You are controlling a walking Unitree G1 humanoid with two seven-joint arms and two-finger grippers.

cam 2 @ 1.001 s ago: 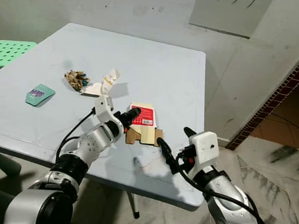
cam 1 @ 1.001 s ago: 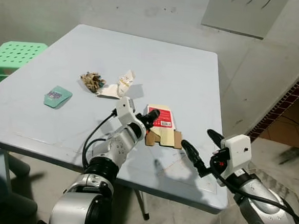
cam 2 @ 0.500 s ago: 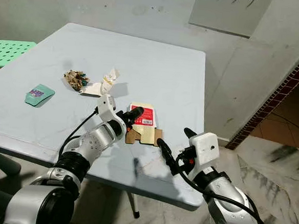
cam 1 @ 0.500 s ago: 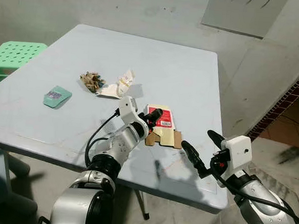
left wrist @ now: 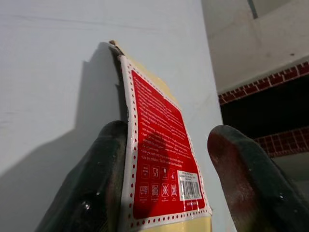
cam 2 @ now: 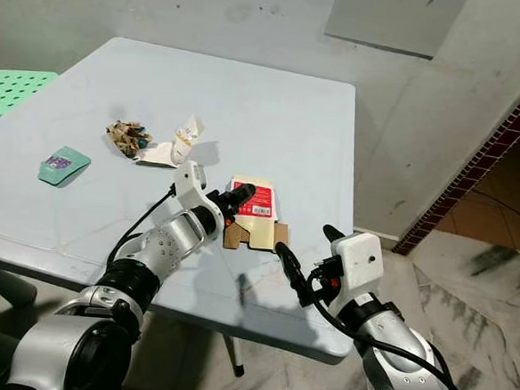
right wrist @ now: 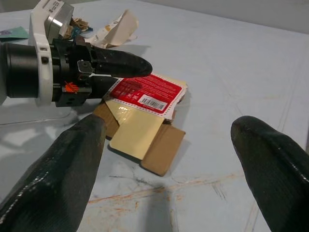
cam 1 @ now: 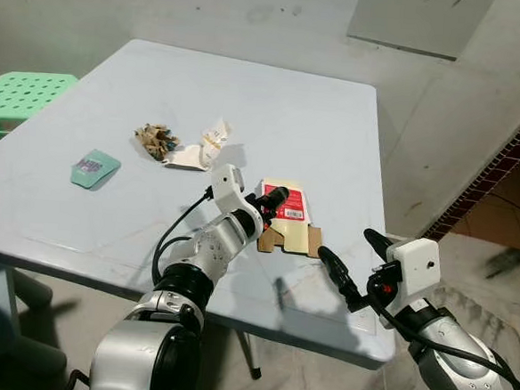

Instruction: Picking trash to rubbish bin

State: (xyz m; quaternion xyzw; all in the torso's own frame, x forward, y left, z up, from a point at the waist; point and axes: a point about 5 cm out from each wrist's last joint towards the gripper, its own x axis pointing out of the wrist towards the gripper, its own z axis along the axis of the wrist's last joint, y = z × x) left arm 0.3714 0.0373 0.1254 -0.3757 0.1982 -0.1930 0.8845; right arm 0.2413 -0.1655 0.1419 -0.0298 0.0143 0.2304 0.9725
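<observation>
A flattened red and cream carton [cam 1: 287, 222] lies on the pale blue table [cam 1: 276, 98], near its front right part. My left gripper [cam 1: 276, 198] is low over the carton's red label [left wrist: 159, 159] and open, one finger [left wrist: 101, 179] against the carton's edge, the other off to the side. My right gripper [cam 1: 346, 244] hovers open just off the table's front right corner, pointing toward the carton [right wrist: 145, 121]. Further left on the table lie a crumpled white wrapper [cam 1: 205, 147], a brown crumpled scrap [cam 1: 154, 139] and a small green packet [cam 1: 92, 167].
A green plastic stool [cam 1: 26, 98] stands left of the table. A grey wall runs behind, with a brick-edged doorway [cam 1: 503, 167] to the right and marbled floor [cam 1: 496, 265] under the right arm.
My left gripper has moved a little to the right, nudging the carton with it. The right gripper has barely moved. The camera has shifted slightly.
</observation>
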